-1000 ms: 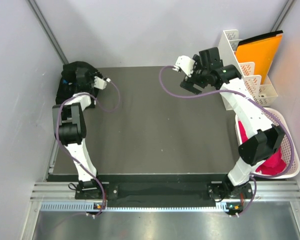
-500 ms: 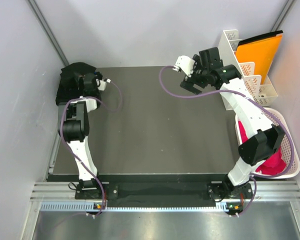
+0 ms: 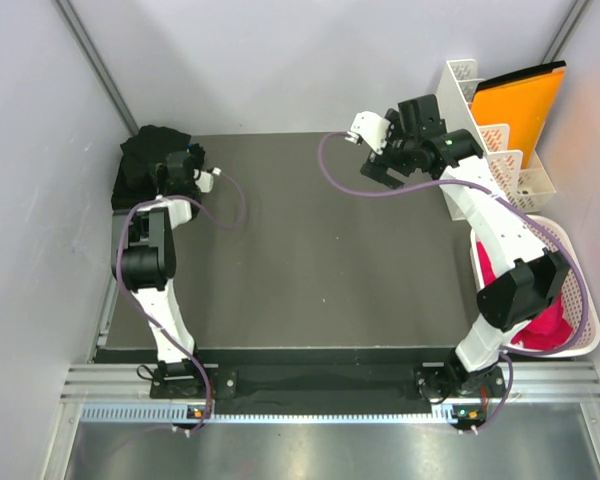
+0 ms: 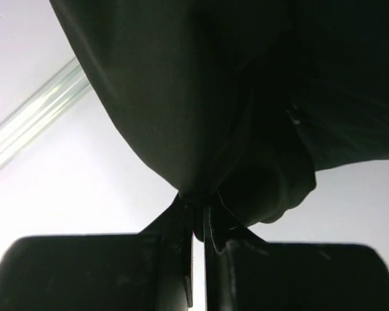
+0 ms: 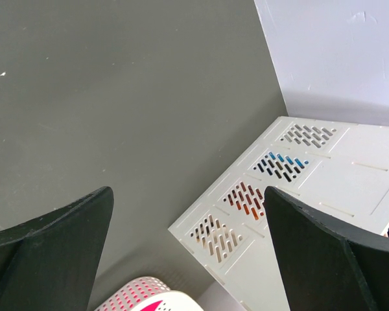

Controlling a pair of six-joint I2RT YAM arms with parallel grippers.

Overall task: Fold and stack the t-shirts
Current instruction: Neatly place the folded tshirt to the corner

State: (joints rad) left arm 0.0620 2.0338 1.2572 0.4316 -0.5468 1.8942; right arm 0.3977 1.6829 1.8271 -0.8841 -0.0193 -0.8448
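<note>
Black t-shirt bundle (image 3: 140,160): heaped at the far-left corner of the desk (image 3: 310,260). Left fingers (image 4: 175,259): pinching a cloth fold, now slightly farther from the corner than before; probably lifting, no folding yet. Right fingers (image 5: 52,240): spread, empty.

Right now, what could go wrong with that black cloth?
The left tool grips only a thin fold of the black t-shirt, so it might slip free. The shirt is bunched at the far corner of the table. The open right tool hangs near the white rack and might bump it.
</note>
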